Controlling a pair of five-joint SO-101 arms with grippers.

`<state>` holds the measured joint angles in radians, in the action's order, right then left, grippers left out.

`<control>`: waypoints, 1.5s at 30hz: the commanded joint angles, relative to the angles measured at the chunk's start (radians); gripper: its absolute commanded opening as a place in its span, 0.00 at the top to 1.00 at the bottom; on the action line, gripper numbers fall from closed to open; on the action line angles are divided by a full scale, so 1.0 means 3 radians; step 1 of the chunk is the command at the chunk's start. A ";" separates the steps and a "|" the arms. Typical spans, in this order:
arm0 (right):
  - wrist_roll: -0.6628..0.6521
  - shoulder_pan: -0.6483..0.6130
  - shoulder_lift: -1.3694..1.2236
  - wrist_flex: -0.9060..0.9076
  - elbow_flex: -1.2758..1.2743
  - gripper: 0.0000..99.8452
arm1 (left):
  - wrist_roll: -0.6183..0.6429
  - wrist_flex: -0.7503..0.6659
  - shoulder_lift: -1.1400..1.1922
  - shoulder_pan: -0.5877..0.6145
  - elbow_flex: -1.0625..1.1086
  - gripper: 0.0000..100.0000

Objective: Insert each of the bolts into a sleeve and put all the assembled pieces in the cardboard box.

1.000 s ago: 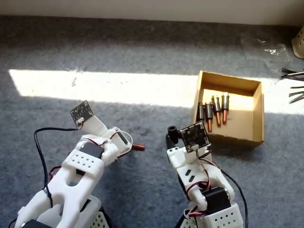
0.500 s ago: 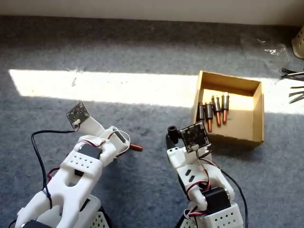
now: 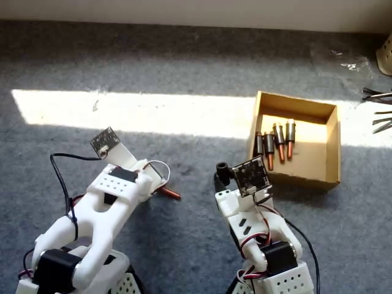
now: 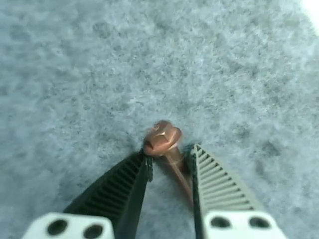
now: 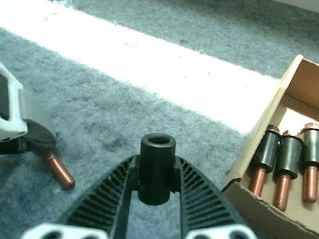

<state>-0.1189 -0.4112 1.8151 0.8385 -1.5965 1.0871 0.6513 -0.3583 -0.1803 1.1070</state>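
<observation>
Well left of the open brown cardboard box [image 3: 334, 147], my left gripper [image 4: 169, 159] is partly open around a copper-coloured hex-head bolt [image 4: 162, 138]. Just off the box's left wall, my right gripper [image 5: 157, 165] is closed around a short black cylindrical sleeve [image 5: 158, 149], bore upward. Four assembled bolt-and-sleeve pieces [image 3: 275, 142] already lie side by side inside the box, so I judge what remains is joining this pair and boxing it.
</observation>
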 commanded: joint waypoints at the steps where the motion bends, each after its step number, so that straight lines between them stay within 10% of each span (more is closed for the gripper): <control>1: -0.0036 0.0033 0.0038 -0.0095 0.0043 0.97 | 0.0031 0.0230 0.0028 0.0043 -0.0161 0.90; 23: -0.0041 0.0033 0.0038 -0.0095 0.0043 0.97 | -0.1212 0.0297 0.0043 0.0146 -0.0253 0.99; 34: -0.0041 0.0033 0.0038 -0.0095 0.0043 0.97 | -0.4900 0.0297 0.0023 0.0095 -0.0335 0.99; 45: -0.0046 0.0013 0.0018 -0.0100 0.0043 0.97 | -0.5089 0.0696 0.0018 0.0095 -0.0985 0.99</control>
<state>-0.1220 -0.4112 1.8151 0.8385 -1.5965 -0.4319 0.7587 -0.3445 -0.1358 0.9597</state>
